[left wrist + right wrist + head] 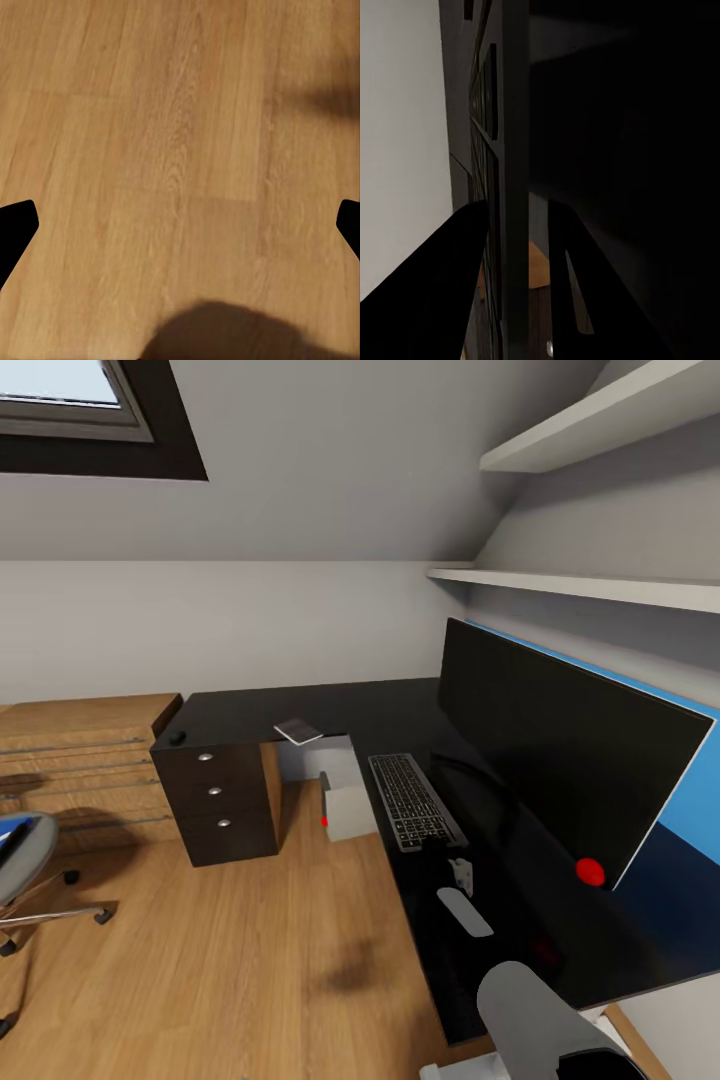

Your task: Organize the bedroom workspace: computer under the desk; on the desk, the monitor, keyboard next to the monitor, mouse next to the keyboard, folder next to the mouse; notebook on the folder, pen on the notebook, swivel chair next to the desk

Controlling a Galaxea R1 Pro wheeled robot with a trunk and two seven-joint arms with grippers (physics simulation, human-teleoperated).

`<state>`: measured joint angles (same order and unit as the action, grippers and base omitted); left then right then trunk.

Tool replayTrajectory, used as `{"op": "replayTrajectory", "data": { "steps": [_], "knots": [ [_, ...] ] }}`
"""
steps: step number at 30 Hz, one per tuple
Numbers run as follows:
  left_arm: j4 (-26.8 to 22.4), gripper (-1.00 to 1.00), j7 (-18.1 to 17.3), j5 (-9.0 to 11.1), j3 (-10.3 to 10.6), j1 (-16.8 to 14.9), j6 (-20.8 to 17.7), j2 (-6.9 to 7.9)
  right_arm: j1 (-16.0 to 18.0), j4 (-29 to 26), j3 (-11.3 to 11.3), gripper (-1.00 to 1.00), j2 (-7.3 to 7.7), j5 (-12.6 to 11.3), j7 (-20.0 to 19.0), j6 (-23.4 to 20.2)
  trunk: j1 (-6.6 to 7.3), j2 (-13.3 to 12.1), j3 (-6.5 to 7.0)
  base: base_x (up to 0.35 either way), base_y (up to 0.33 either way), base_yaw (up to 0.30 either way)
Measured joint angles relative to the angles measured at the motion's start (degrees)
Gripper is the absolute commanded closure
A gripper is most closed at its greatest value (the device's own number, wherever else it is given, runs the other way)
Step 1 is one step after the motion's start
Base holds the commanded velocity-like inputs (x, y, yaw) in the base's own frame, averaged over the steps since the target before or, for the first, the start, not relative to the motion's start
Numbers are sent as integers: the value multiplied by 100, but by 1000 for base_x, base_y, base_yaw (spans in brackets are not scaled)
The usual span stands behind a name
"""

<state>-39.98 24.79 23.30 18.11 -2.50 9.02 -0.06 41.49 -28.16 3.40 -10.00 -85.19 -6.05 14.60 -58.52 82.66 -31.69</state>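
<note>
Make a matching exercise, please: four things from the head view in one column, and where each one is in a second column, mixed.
Things:
1. keyboard
2. computer
3. mouse
4. notebook

Places:
A. on the desk corner above the drawer unit
B. on the floor under the desk
C. on the desk in front of the monitor
D. at the desk's front edge, above the computer

Pairs: 1-C, 2-B, 3-A, 4-D
</note>
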Motion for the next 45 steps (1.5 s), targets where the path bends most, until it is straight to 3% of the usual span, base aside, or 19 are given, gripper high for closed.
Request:
{"op": "replayTrajectory", "data": {
  "steps": [45],
  "knots": [
    [-2,-100,0,-8,-1,0,9,0,-4,-1,-22,100,0,28,1,55,0,0,0,15,0,0]
  ]
}}
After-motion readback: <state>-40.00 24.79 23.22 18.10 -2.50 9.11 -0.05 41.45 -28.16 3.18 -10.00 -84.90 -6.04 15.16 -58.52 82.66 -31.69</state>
